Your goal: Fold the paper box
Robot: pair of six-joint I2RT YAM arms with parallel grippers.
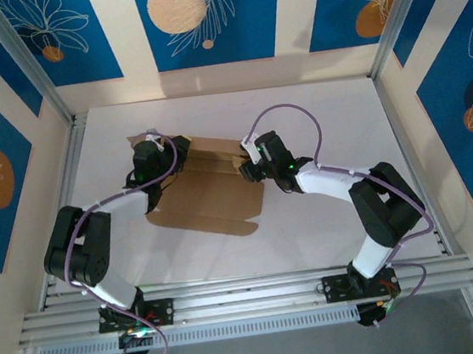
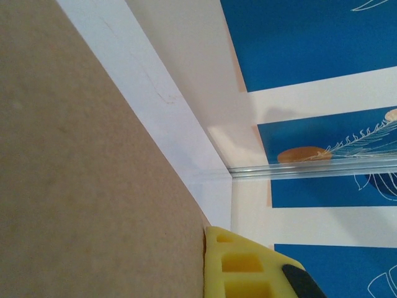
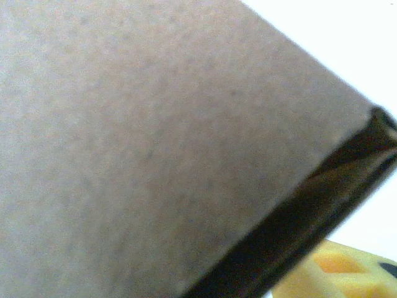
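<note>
On the white worktop [image 1: 324,116], centre: the paper box [image 1: 209,195], a matte brown die-cut sheet, likely light, stiff yet creasable.
Overhead, left end effector [image 1: 151,159] and right end effector [image 1: 249,169] meet its far flaps, the sensible hold; left wrist, fibrous board beside a yellow finger [image 2: 239,264]; right wrist, a blurred panel; whether either is closed cannot be told.

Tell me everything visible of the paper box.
The paper box is plain brown cardboard, unprinted, a die-cut sheet not yet closed. Its wide panel lies flat on the white table, with a tab on the near edge; the far part looks creased and raised. The left gripper is at its far left corner, the right gripper at its right edge. Whether they pinch it is unclear.
</note>
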